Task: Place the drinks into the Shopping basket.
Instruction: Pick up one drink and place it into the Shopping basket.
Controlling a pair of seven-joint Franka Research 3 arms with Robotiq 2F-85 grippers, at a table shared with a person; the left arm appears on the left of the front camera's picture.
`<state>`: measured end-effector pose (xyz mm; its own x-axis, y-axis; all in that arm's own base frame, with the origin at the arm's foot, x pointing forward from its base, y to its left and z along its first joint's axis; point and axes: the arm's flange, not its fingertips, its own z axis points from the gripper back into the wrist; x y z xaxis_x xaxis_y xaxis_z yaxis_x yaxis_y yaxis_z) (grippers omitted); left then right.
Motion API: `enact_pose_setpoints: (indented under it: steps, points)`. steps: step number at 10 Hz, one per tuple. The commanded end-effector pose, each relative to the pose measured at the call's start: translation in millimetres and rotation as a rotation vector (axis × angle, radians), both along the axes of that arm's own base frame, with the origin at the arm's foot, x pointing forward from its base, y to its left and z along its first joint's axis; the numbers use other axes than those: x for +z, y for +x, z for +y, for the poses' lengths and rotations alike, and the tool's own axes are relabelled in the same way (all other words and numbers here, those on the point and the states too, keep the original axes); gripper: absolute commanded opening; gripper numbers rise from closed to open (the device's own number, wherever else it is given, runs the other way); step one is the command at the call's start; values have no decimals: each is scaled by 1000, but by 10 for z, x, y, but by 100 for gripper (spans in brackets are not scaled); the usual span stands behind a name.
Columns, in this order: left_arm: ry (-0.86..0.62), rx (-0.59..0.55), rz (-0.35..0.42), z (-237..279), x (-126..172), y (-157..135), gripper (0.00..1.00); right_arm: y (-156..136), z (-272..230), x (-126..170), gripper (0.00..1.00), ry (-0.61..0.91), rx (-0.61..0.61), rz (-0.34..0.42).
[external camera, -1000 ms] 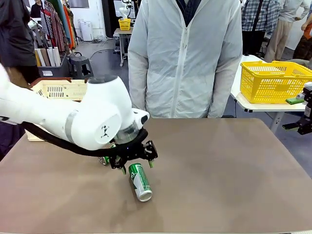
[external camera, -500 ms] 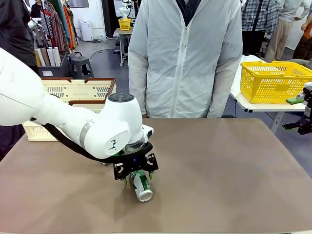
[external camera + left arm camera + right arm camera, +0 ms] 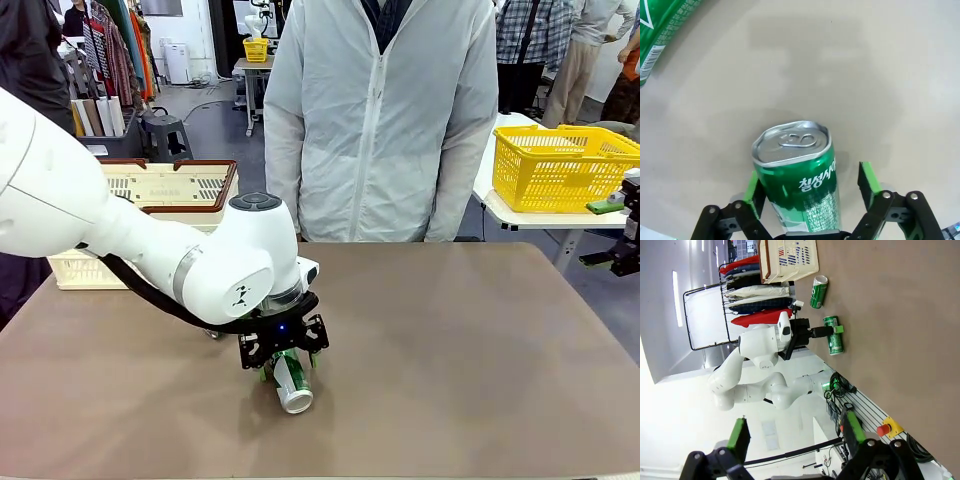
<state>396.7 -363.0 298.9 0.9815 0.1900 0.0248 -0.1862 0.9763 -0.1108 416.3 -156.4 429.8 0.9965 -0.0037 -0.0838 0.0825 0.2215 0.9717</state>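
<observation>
A green drink can (image 3: 800, 175) lies on its side on the brown table, its silver top facing toward the wrist camera. My left gripper (image 3: 810, 172) straddles it with jaws open: one green pad (image 3: 757, 192) touches the can and the other pad (image 3: 867, 180) stands a little off it. From the front, the same can (image 3: 292, 388) pokes out below the left gripper (image 3: 287, 368). A second green can (image 3: 660, 30) lies close by. The cream Shopping basket (image 3: 165, 185) with its brown rim sits at the table's far left. My right gripper (image 3: 795, 432) hangs open, off to the side.
A person in a white jacket (image 3: 380, 120) stands at the far edge of the table. A yellow mesh basket (image 3: 560, 165) rests on a side table to the right. The right half of the brown table (image 3: 480, 340) is bare.
My left gripper has come down and forward over the lying green can, so its fingers now sit on either side of it. The can has not moved.
</observation>
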Motion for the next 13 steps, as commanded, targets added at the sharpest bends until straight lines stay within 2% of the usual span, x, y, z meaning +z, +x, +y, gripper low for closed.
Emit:
enact_pose_setpoints:
  steps: [1,5,7,8,10,11,12,13]
  points:
    - [17,18,-6,-35,39,-1,0,3,-13,40,100,-24,4,19]
    - [8,11,-23,26,133,-32,0,3,-13,40,100,-24,4,19]
    - [8,-9,-31,123,349,-72,0,3,-13,40,100,-24,4,19]
    - [-22,-51,-53,253,720,-151,0,3,-13,40,100,-24,4,19]
    - [-43,-221,16,662,1563,-310,0,3,-13,40,100,-24,4,19]
    - [-51,-263,-17,910,1930,-370,0,3,-13,40,100,-24,4,19]
    - [-28,-256,-79,1168,2229,-463,0,3,-13,40,100,-24,4,19]
    - [-3,-362,-173,1448,2474,-623,0,3,-13,40,100,-24,4,19]
